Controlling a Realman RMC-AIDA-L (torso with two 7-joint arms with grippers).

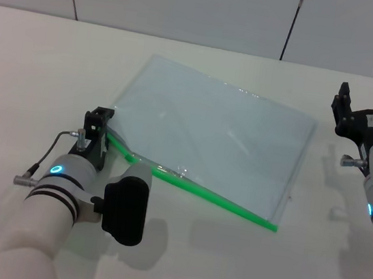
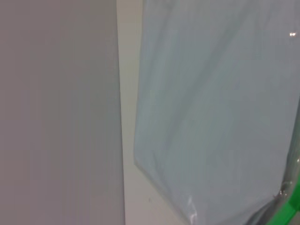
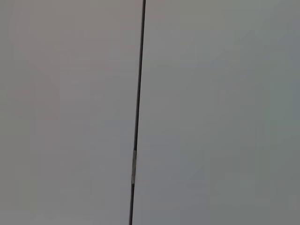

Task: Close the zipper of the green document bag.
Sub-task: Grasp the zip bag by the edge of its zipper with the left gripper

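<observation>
No legible writing on green document bag.

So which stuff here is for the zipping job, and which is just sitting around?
For the job:
- green document bag
- zipper on its near edge
- left gripper, at the bag's left corner

Just there:
- right gripper, held off to the bag's right
- table

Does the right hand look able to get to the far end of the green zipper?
Probably yes: the right hand hovers beside the bag, and nothing lies between it and the zipper end.
</observation>
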